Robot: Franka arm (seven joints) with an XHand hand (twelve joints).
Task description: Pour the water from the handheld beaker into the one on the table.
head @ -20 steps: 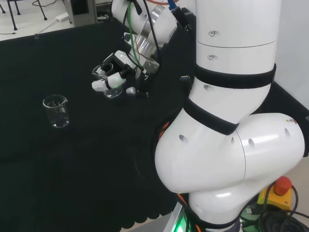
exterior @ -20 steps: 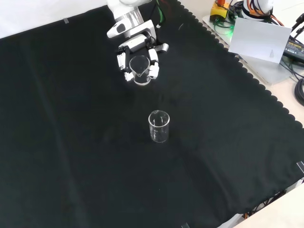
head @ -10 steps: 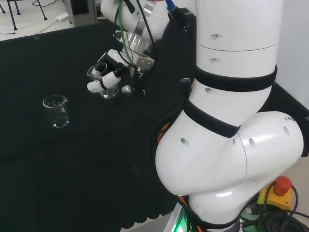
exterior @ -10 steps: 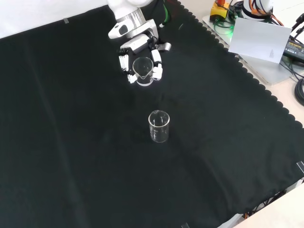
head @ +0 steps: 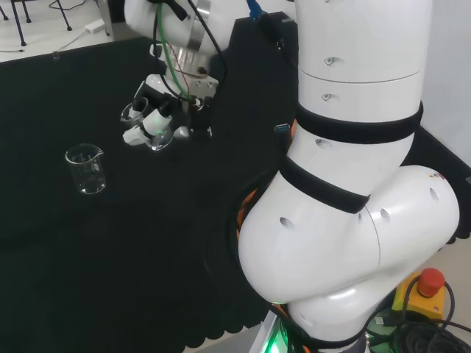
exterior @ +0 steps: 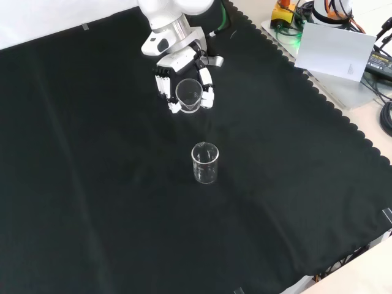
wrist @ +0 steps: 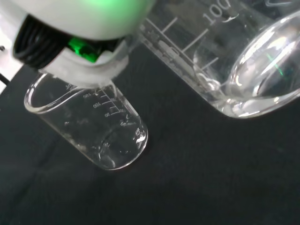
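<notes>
My hand [head: 151, 118] [exterior: 184, 76] is curled round a clear glass beaker [exterior: 188, 95] [head: 147, 125] and holds it above the cloth, roughly upright. Close up in the wrist view, this held beaker [wrist: 243, 65] has water pooled at its bottom. A second clear beaker [exterior: 205, 163] [head: 85, 169] stands upright on the black cloth, below the hand in the front view and to its left in the head view. The wrist view shows that standing beaker [wrist: 93, 129] past a white part of the hand [wrist: 84, 42].
The arm's big white links [head: 353, 169] fill the head view's right. At the bench's right edge in the front view lie a grey sheet [exterior: 337, 49] and cables [exterior: 383, 92]. Black cloth [exterior: 92, 202] spreads wide around the standing beaker.
The hand has carried the held beaker toward the standing one: leftward in the head view, downward in the front view. The standing beaker has not moved.
</notes>
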